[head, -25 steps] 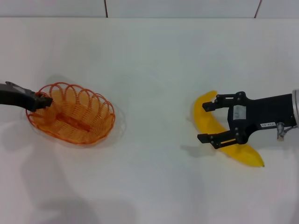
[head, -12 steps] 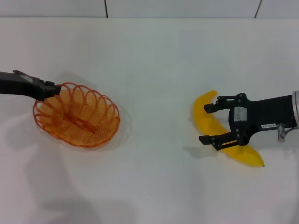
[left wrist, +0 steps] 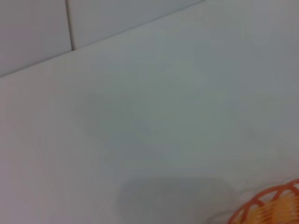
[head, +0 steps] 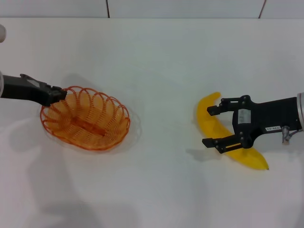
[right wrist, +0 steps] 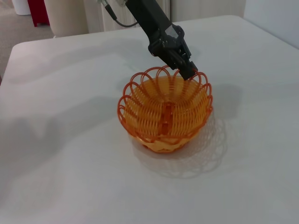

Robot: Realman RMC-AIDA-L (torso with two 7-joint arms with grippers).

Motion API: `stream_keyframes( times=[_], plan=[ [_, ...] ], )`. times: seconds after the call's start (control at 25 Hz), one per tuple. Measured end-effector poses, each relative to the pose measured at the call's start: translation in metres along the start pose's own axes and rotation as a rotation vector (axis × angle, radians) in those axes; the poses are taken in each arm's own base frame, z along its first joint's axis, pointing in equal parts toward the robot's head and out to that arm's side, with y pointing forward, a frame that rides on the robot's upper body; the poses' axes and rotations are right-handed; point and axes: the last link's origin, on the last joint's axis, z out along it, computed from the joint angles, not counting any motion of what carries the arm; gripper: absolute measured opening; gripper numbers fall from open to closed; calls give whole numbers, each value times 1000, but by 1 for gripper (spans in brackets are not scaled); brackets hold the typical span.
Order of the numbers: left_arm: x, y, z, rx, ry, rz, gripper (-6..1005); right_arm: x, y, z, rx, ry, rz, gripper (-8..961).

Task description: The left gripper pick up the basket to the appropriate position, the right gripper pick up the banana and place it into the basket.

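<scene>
My left gripper point(head: 58, 93) clamps the basket point(head: 86, 118) rim, repositioning unfinished. My right gripper point(head: 212, 125), jaws wide, hovers above the banana point(head: 209, 119) on the desk point(head: 156, 61), not yet grasped.

Your basket point(head: 85, 118) reads orange all over, a see-through wire weave with a looped, scalloped rim; a darker orange strip runs along its floor. The banana point(head: 212, 124) is plain bright yellow, no markings you can pick out. Both claws are black: the left gripper point(head: 58, 94) on a black arm, the right gripper point(head: 212, 126) carrying a small white label. The table point(head: 161, 61) is plain white, grey where shadows fall.
</scene>
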Motion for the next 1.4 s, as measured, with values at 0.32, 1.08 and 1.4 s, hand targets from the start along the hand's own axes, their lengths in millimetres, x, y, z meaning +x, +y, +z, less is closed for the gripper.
stream_keyframes(
  times=[0.32,1.08,1.4],
  plan=[
    [-1,0,0,2,-6,1,177,0,1,0,-4,1,3,879],
    [-8,0,-1,2,-17,-33,450,0,2,1,-11,4,12,879],
    [-15,1,-1,-3,-26,-61,604,0,2,1,-10,6,13,879]
  ],
)
